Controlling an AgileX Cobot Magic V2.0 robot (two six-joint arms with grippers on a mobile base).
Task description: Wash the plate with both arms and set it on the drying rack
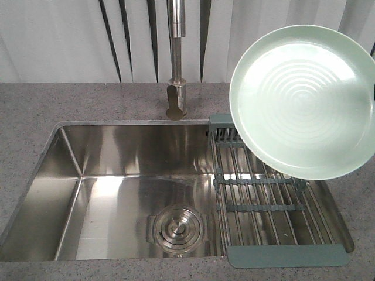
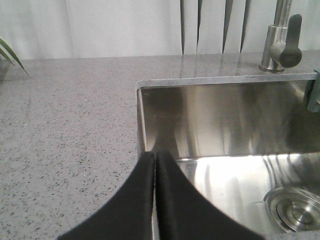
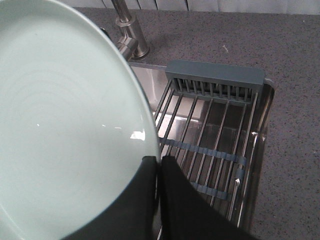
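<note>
I was looking in on a kitchen. A stainless steel sink (image 1: 117, 152) sat sunk into a grey speckled countertop (image 2: 65, 125), with a tall faucet (image 1: 176, 58) behind it and a round drain strainer (image 1: 179, 228) in the basin. A drying rack (image 1: 258, 216) spanned the sink's right end, a mint-green plate (image 1: 304, 99) above it.

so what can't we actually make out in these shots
Front view: the plate hides the far right corner of the drying rack; what holds the plate does not show.
Right wrist view: the plate blocks most of the view left of the rack.
Left wrist view: rack is a sliver, drain clipped, both at the right edge.
</note>
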